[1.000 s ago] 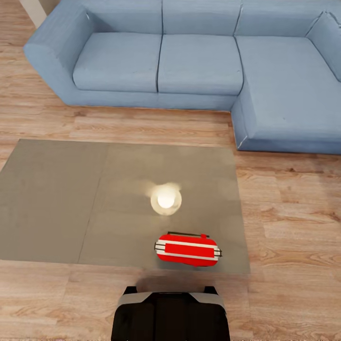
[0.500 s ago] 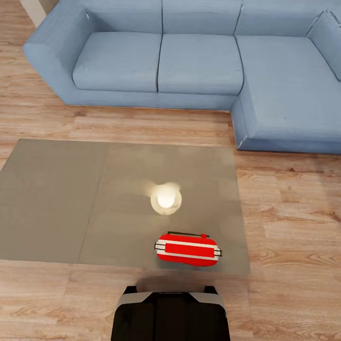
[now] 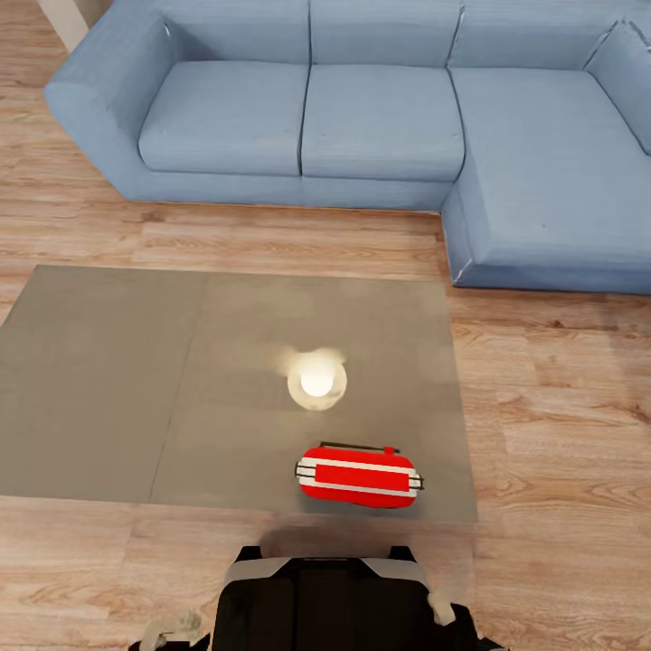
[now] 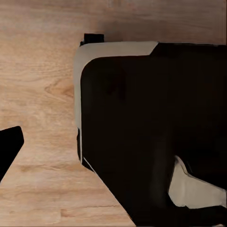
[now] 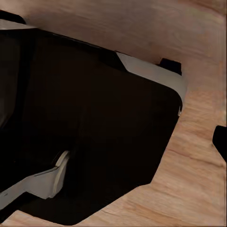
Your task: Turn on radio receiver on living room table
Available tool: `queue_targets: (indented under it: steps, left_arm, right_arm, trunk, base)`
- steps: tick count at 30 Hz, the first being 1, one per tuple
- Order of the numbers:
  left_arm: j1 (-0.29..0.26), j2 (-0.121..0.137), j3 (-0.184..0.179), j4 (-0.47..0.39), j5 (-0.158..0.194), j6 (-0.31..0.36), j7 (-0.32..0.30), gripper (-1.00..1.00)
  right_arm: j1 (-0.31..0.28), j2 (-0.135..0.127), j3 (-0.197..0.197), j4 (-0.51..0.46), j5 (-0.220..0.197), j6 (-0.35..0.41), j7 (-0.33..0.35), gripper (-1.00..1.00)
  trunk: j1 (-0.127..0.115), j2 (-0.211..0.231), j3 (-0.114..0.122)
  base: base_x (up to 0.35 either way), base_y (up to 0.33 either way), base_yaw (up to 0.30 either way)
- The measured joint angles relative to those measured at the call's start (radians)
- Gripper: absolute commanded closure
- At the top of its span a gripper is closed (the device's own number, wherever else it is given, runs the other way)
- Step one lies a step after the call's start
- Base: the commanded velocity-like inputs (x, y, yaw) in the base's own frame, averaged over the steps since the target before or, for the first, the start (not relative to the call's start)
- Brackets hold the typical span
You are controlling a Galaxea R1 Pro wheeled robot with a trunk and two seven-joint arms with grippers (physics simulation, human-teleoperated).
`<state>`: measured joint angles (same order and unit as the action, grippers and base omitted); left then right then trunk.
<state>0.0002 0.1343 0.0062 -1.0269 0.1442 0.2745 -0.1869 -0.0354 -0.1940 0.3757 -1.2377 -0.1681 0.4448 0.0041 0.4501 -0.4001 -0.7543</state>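
We're parked right at the near edge of the table [image 3: 99, 380], the low grey one with the glossy top in two panels. The red radio [image 3: 358, 476] sits flat on the right-hand panel close to our edge, long side across our view, white stripes running along it and the thin wire handle on the far side. Just beyond it on the table top is a bright round lamp reflection [image 3: 316, 382].

Our dark base [image 3: 325, 601] with its pale trim shows at the bottom of the head view, just short of the table edge and roughly in line with the radio. Down in the bottom corners bits of both arms poke in: a pale piece of the left arm [image 3: 176, 626] on one side of the base, a pale piece of the right arm [image 3: 440, 608] on the other. Both are low beside the base, well apart from the radio, nothing touching it.

The fingers themselves we honestly can't make out. The left wrist camera sees the base [image 4: 151, 123] and the wood plank floor [image 4: 38, 94], with a dark tip at the frame edge; the right wrist camera gives the same sort of view, base [image 5: 90, 123] and floor [image 5: 198, 179]. So we can't tell how far apart either set of fingers is, or whether they hold anything.

Behind the table, across a strip of floor, is the blue L-shaped sofa [image 3: 380, 117].
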Motion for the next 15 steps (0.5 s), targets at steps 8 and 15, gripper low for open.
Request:
queue_targets:
  steps: [8,15]
  left_arm:
    - [0.001,0.07,0.062,-0.457,0.113,0.304,-0.249,-1.0]
    - [-0.025,0.136,0.096,-0.51,0.128,0.345,-0.454,-1.0]
  right_arm:
    - [0.0,-0.051,-0.057,-0.314,0.0,0.154,-0.045,-1.0]
    - [0.0,-0.054,-0.054,-0.334,0.001,0.157,-0.096,-1.0]
  trunk:
    - [0.0,0.0,0.0]
    - [0.0,0.0,0.0]
  base:
    - [0.0,0.0,0.0]
    - [0.0,0.0,0.0]
